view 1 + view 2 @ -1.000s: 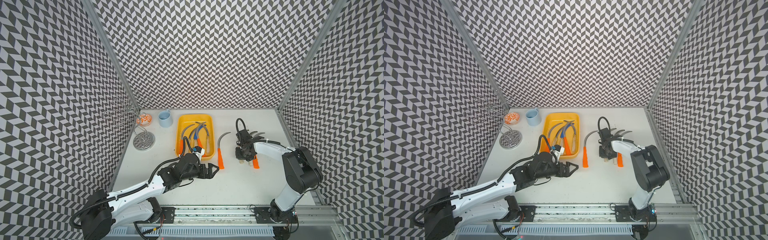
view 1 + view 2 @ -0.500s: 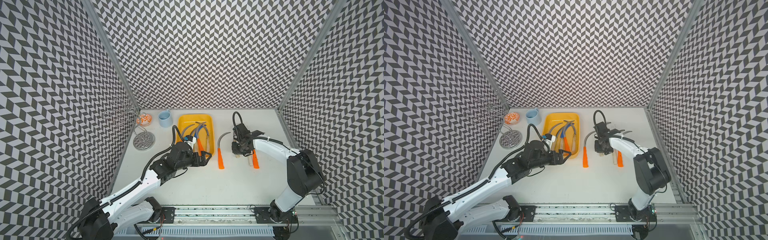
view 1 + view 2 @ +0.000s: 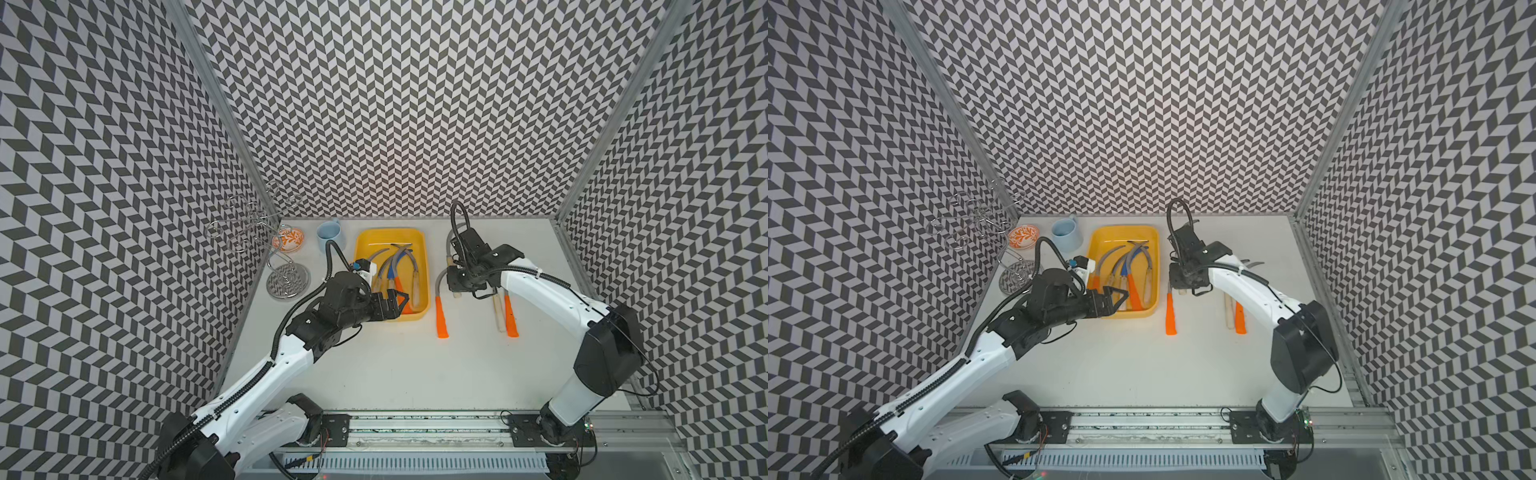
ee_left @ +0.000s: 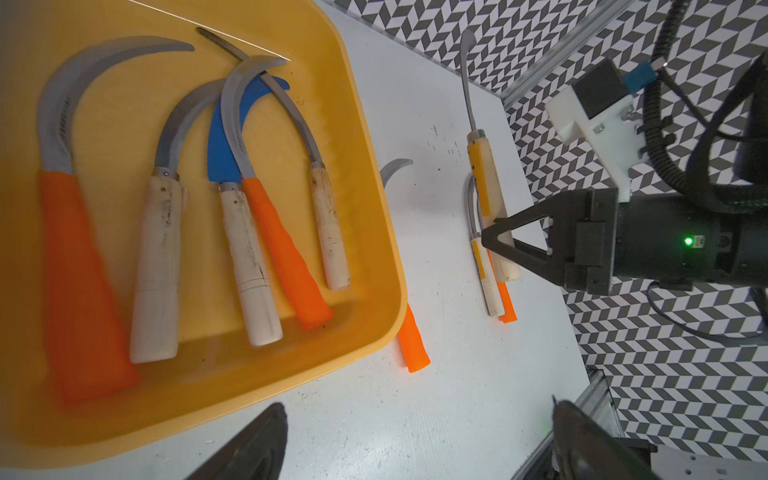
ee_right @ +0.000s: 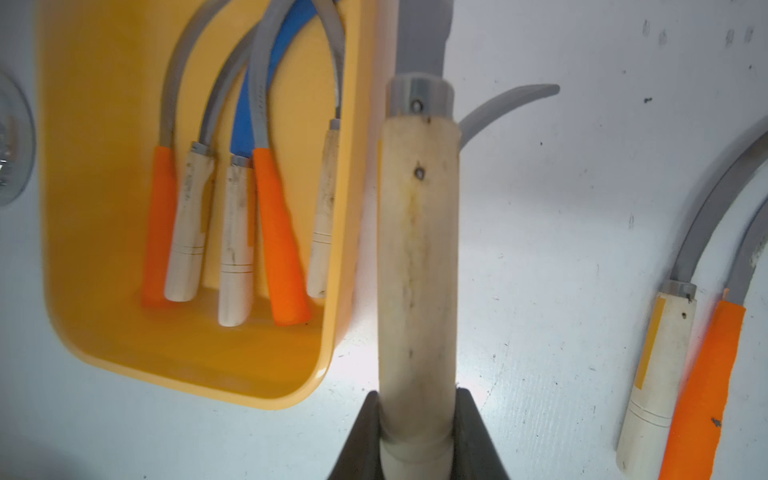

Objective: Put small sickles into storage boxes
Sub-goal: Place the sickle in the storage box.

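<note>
- The right end effector (image 5: pixel 417 419) was clamped on the butt of a pale-handled sickle (image 5: pixel 415 249), held clear of the counter (image 3: pixel 395 374) just beside the yellow tray (image 5: pixel 345 232).
- Gripped that far back, the blade could swing. A slow carry over the rim looked best, lowering it parallel to the five sickles (image 4: pixel 249 249) inside.
- The left end effector (image 3: pixel 1121 300) stood wide and empty at the tray's near end.
</note>
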